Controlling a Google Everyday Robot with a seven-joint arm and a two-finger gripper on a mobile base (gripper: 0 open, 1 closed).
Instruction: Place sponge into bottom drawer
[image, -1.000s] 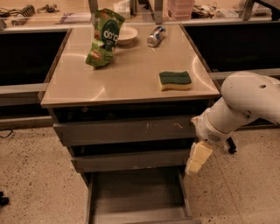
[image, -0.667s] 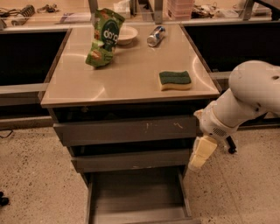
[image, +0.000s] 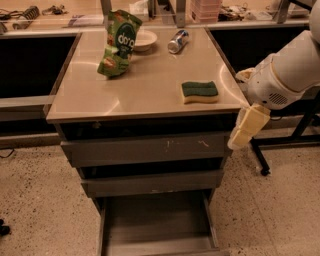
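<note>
The sponge (image: 200, 91), dark green on top over pale yellow foam, lies flat near the right front corner of the cabinet top. The bottom drawer (image: 155, 220) is pulled out at floor level, and its flat grey floor shows nothing in it. My gripper (image: 240, 139) hangs down from the white arm (image: 285, 70) just off the cabinet's right front corner. It is to the right of the sponge, a little above the height of the cabinet top, and holds nothing that I can see.
A green snack bag (image: 118, 44), a white bowl (image: 144, 39) and a lying can (image: 178, 41) sit at the back of the cabinet top (image: 125, 90). The top drawer (image: 145, 148) and middle drawer (image: 150, 183) are shut. A black stand leg (image: 260, 160) is on the floor at the right.
My arm has lifted, taking the gripper up from beside the middle drawer to the cabinet's top corner. The sponge has not moved.
</note>
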